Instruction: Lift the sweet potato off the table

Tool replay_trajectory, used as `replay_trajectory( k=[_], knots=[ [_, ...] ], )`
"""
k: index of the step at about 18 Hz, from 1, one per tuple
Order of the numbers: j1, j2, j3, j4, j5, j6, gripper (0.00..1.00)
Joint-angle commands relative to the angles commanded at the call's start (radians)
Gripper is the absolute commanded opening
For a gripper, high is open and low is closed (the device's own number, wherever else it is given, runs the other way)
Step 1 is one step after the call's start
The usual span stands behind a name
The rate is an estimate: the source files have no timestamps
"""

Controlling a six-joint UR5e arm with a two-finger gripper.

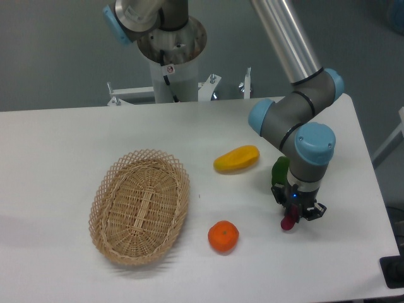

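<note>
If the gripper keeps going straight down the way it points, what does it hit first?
The sweet potato: the gripper points down right over it, fingers around it, possibly touching already. Below lies only the table.

basket wicker, oval, left | mango yellow, centre | orange front of mango | green item partly hidden
</note>
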Motion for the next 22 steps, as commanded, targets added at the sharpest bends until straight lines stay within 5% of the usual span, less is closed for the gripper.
replay_trajectory(
  k=[10, 22],
  knots=[
    [0.000, 0.098, 0.046, -0.012, -0.106, -0.012, 0.24],
    [-0.087, 0.232, 0.072, -0.020, -0.247, -0.325, 0.24]
  ],
)
